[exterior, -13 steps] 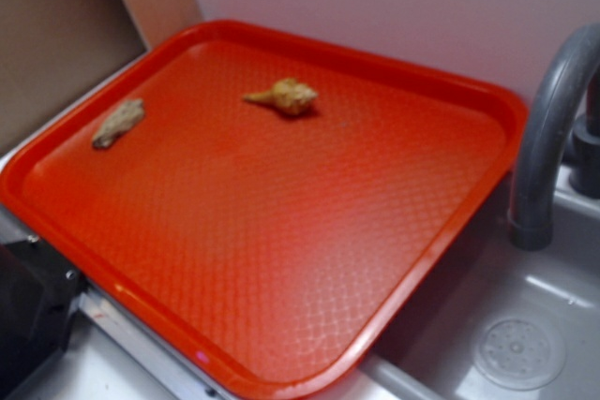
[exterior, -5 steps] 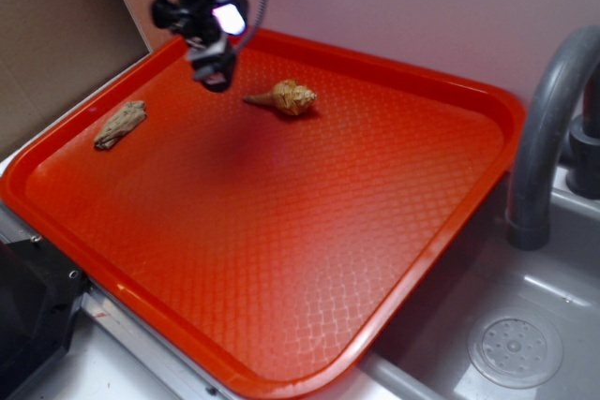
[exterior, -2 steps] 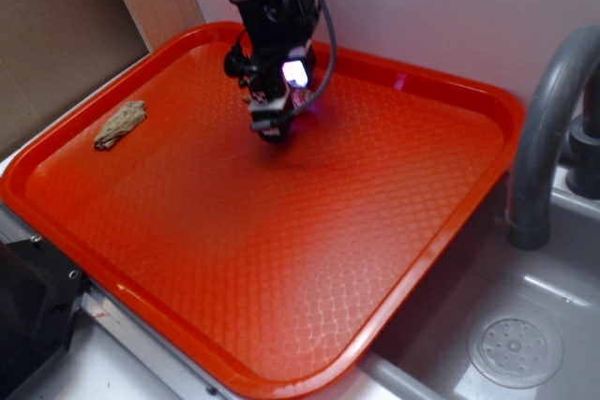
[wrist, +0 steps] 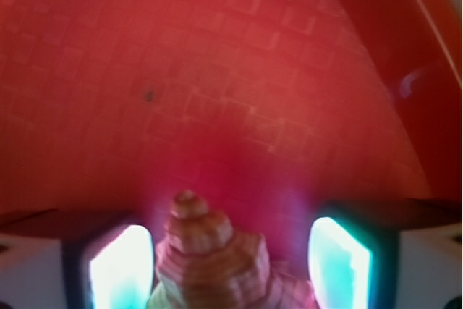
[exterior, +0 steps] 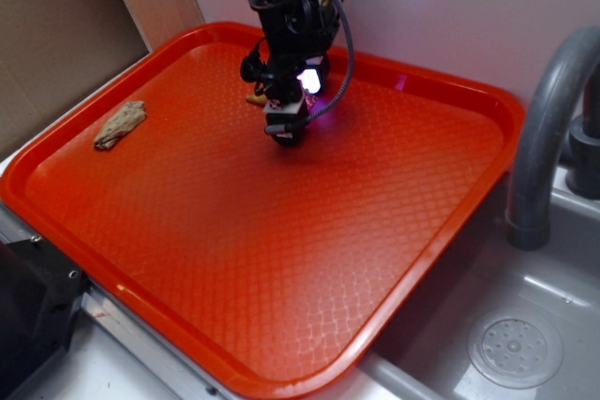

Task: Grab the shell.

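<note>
The shell is tan with ribbed spiral bands and lies between my gripper's two glowing fingers. It sits close to the left finger, with a gap to the right one. The gripper is open and low over the red tray. In the exterior view the gripper stands straight down over the shell. Only its pointed tip shows to the left of the arm, and the body is hidden behind the gripper.
A flat greyish-brown piece lies near the left rim of the tray. A grey faucet rises at the right, above a sink with a round drain. A brown panel stands at the left.
The arm came in from the upper left, moved right over the shell and came down around it. The shell and the greyish piece have not moved.
</note>
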`<state>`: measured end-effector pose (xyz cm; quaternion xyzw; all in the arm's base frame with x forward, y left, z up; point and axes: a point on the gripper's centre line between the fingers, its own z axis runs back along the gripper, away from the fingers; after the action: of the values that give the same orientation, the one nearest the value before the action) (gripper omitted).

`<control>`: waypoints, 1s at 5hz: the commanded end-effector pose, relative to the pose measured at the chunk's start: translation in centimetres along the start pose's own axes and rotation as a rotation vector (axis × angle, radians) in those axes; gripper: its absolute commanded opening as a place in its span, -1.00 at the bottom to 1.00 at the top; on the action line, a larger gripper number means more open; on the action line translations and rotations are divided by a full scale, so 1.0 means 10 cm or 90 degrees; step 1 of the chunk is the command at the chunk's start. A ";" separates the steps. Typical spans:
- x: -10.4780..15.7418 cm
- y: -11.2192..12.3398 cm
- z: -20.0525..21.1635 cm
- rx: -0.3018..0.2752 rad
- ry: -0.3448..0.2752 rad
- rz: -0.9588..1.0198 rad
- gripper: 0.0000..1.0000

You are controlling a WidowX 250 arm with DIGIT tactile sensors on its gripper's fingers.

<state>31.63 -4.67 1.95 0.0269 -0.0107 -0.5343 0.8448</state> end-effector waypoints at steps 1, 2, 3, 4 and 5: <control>0.04 -0.09 0.09 -0.007 -0.017 -0.031 -1.00; 0.01 -0.12 0.58 0.048 0.054 0.117 -1.00; -0.10 -0.27 1.09 0.057 0.072 0.276 -1.00; -0.28 -0.31 1.40 0.039 0.101 0.432 -1.00; -0.46 -0.39 1.66 0.011 0.100 0.591 -1.00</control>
<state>24.28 -1.08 16.63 0.0658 0.0767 -0.1004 0.9898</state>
